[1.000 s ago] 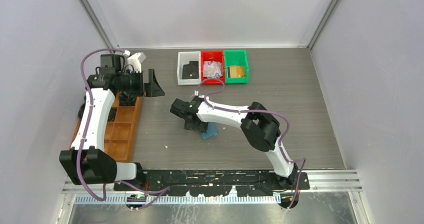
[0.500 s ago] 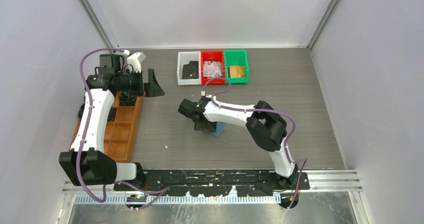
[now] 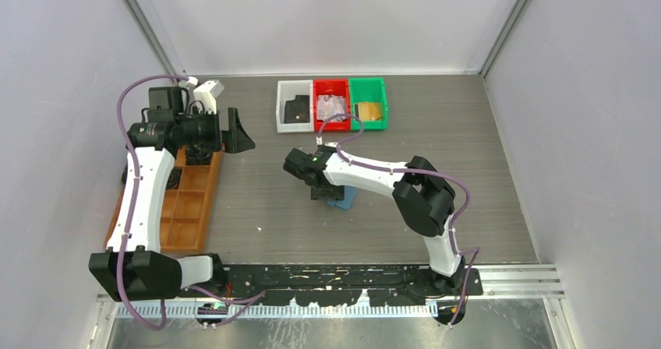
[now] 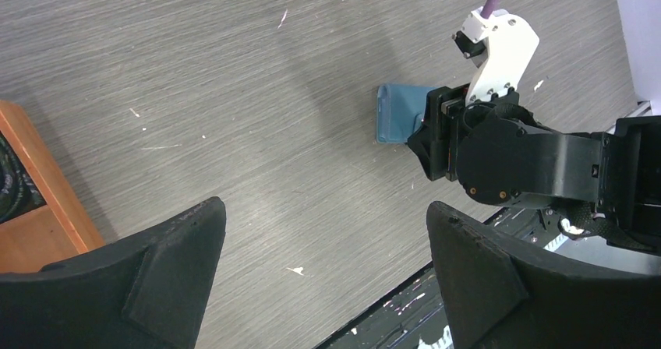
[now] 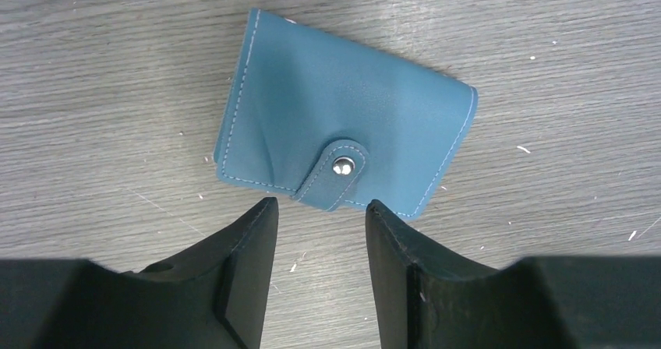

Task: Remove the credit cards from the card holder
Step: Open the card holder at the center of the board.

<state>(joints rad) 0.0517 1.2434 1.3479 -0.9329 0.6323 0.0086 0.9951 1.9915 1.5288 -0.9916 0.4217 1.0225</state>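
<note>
The card holder (image 5: 343,142) is a blue wallet lying flat on the table, folded, with its tab snapped down. It also shows as the card holder (image 3: 345,201) and, in the left wrist view, as the card holder (image 4: 394,114). My right gripper (image 5: 319,205) hovers just over its tab edge, jaws apart with nothing between them; from above the right gripper (image 3: 321,192) covers part of it. Other things lie in the bins: a black one (image 3: 296,109), some silvery plastic (image 3: 331,107), a gold one (image 3: 368,112). My left gripper (image 3: 238,131) hangs open at the far left, wide in its own view (image 4: 323,209).
White (image 3: 282,103), red (image 3: 318,92) and green (image 3: 383,100) bins stand in a row at the back. An orange-brown compartment tray (image 3: 191,209) lies along the left side under the left arm. Walls close in on both sides.
My right gripper has moved to the right and its jaws have narrowed a little. The blue holder's visible part now lies further right too. The left arm has barely shifted.
</note>
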